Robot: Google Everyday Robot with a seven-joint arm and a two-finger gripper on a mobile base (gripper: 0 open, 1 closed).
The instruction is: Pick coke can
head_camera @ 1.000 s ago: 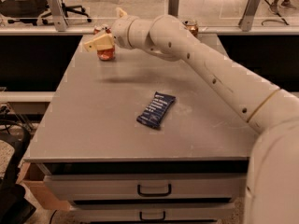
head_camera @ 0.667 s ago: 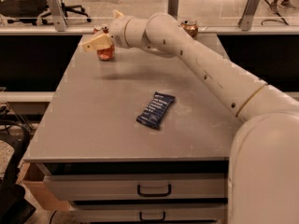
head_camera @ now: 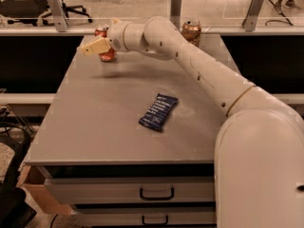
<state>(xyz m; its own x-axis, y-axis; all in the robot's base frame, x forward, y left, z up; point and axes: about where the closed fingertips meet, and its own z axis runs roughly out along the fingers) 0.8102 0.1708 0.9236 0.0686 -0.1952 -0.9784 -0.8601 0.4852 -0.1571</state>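
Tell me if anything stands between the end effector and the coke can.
Nothing visible does. The end effector is right at the small red soda can with the silver top, at the far left of the grey table. The brownish-gold can stands far right, and the dark blue snack packet lies mid-table, both clear of it.

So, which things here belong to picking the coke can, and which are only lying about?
For the job:
coke can, far left of the table
gripper, at that can

Lying about:
brownish can, at the far edge
blue packet, mid-table
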